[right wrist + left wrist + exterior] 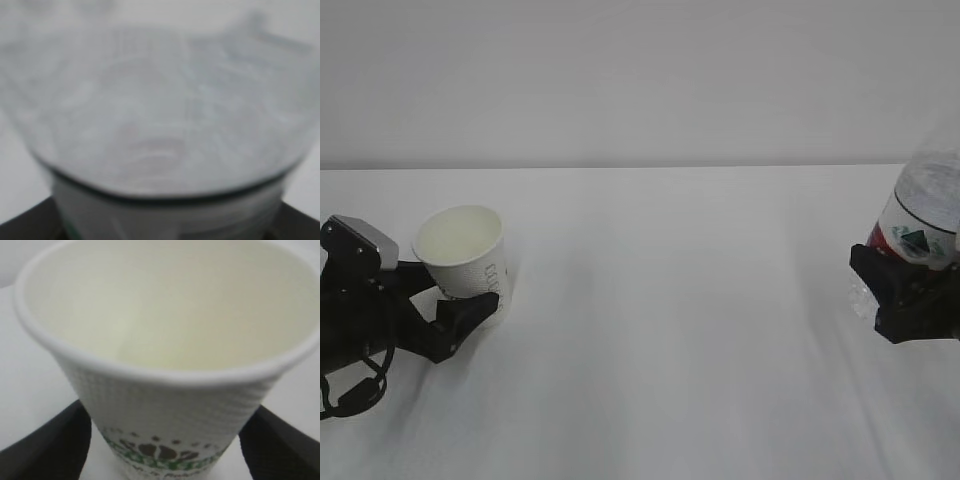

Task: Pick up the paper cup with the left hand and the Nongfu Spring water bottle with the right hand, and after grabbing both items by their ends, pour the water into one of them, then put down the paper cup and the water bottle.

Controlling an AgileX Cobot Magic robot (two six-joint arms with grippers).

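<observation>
The white dimpled paper cup [463, 248] leans slightly at the left of the table, mouth up. My left gripper [460, 297] is open around its lower wall, one black finger in front and one behind. In the left wrist view the cup [165, 340] fills the frame, with dark fingers [47, 450] open on both sides; I make out no liquid inside. At the right edge the clear Nongfu Spring water bottle [922, 212] shows a strip of red label and a green emblem. My right gripper [905, 287] is shut around its lower body. The right wrist view shows the bottle [160, 125] only as a blur.
The white table [680, 320] stretches between the two arms, with a plain pale wall behind it. The bottle's top runs out of the exterior view at the right edge, and its base is hidden behind the gripper.
</observation>
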